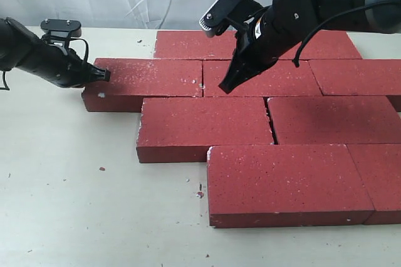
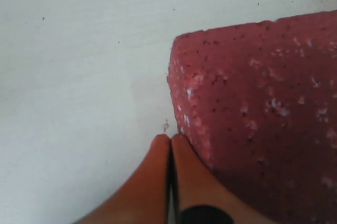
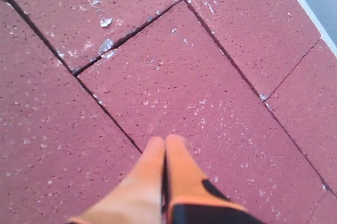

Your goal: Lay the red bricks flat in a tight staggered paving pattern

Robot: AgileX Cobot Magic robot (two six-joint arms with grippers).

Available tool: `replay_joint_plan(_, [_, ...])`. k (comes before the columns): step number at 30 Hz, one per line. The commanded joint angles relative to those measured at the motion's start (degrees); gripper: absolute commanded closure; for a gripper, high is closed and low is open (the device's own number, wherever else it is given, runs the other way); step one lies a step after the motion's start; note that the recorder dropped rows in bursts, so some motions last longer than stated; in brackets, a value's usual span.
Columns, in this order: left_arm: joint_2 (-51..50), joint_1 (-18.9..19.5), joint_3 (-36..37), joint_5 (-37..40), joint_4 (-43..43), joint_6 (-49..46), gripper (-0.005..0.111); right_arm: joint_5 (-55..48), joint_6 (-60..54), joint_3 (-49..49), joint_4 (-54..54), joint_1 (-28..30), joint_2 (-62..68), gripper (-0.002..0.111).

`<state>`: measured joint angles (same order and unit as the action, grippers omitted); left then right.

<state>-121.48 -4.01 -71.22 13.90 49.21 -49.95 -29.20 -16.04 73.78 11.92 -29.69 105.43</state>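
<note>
Red bricks [image 1: 269, 123] centre-right, flat, staggered; nearly done. Open seam [image 1: 272, 130] mid-pattern yours to close. Left gripper [image 1: 105, 75] clenched empty, seemingly touching leftmost brick [image 1: 144, 82]; right gripper [image 1: 225, 85] clenched empty above.

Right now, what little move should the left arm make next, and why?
Probably back away from the end brick, which is already up against its neighbour: the shut left gripper sits against that brick's outer end, and the shut right gripper is down over the neighbour.
</note>
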Motion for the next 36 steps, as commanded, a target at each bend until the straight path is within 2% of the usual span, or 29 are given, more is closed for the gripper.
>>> replay_joint_plan(1, [-0.2,0.1,-0.2,0.7,-0.4,-0.2,0.107,0.5,-0.3,-0.3,-0.2,0.3,-0.6,0.109])
replay_joint_plan(17, [-0.1,1.2,-0.2,-0.7,-1.4,-0.2,0.107,0.7,-0.3,-0.3,-0.6,0.3,-0.6,0.109])
replay_joint_plan(21, [0.5,2.7,-0.2,-0.3,-2.6,0.1,0.107,0.7,-0.3,-0.3,-0.6,0.3,-0.6,0.109])
replay_joint_plan(29, [4.4,8.5,-0.2,10.7,-2.2,0.5,0.107,2.3,0.4,-0.3,-2.7,0.3,-0.6,0.109])
replay_joint_plan(32, [6.8,8.6,-0.2,16.6,-0.7,0.5,0.107,5.6,0.4,-0.3,-8.9,0.2,-0.6,0.109])
replay_joint_plan(34, [8.6,7.5,-0.2,20.6,0.5,-0.1,0.107,5.9,-0.7,-0.3,-13.0,-0.1,-0.6,0.109])
replay_joint_plan(36, [10.4,5.7,-0.2,21.2,1.6,-0.2,0.107,4.6,-4.3,0.7,-13.3,-0.4,-0.6,0.109])
